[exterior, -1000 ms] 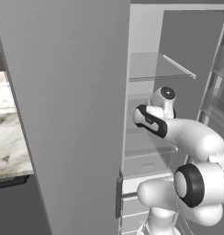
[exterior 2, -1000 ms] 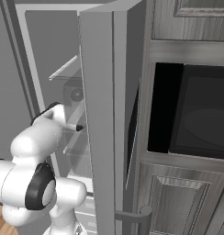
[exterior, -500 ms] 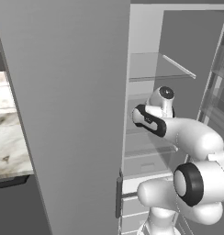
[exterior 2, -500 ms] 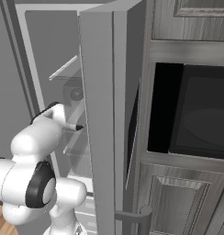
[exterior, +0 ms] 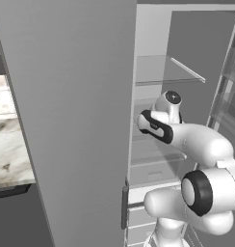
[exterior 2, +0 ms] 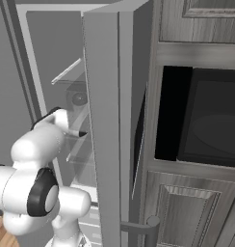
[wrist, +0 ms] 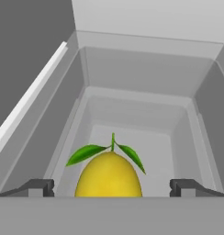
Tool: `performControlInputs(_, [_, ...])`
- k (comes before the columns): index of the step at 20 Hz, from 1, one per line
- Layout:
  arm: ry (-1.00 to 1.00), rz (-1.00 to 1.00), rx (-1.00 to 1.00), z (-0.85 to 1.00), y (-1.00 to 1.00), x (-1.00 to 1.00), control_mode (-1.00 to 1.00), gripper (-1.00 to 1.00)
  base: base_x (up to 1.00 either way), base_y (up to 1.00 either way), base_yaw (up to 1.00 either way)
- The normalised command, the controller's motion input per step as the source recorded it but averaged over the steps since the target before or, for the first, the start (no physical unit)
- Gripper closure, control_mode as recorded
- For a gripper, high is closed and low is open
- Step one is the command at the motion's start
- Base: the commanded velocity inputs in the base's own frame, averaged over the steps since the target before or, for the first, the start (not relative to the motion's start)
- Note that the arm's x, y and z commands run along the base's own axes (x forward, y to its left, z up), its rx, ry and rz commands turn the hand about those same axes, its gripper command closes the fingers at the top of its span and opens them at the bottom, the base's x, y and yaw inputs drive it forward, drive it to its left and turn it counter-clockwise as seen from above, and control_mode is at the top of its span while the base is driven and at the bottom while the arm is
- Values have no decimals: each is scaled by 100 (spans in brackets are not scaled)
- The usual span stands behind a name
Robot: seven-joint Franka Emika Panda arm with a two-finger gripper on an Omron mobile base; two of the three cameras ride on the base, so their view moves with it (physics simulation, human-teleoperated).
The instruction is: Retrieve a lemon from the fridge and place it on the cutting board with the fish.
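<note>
The gripper (wrist: 112, 187) is wide open. In the hand view its two dark fingertips (wrist: 38, 187) stand far apart at the bottom, one on each side, and they hold nothing. The lemon (wrist: 109, 176) lies between them, right in front of the hand and about in the middle of the gap. It is bright yellow, with a thin stem and two green leaves on the end that points away from the hand. There is free space on both sides between the lemon and the tips, so the fingers do not touch it. If the tips already reach beside the fruit or are a little short of it, I cannot tell.

Around the lemon are the pale walls of a compartment of the fridge (exterior: 153, 96), and the back wall is beyond the fruit. A pale shelf edge runs slanted on the left of the hand view.

In the base views the arm (exterior: 196, 144) reaches into the open fridge, below a glass shelf (exterior: 163, 72). The open door (exterior 2: 102, 135) stands just beside the arm.
</note>
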Motion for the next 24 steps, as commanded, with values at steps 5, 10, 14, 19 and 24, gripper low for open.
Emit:
performControlInputs(5, [0,0,0,-2,0,9,-100,-100,0,0,0])
performControlInputs(10, [0,0,0,-5,0,2,-100,-100,0,0,0])
performControlInputs(14, [0,0,0,-1,0,0,-100,-100,0,0,0])
performControlInputs(19, [0,0,0,0,0,0,-100,-100,0,0,0])
performControlInputs(24, [1,0,0,0,1,0,-100,-100,0,0,0])
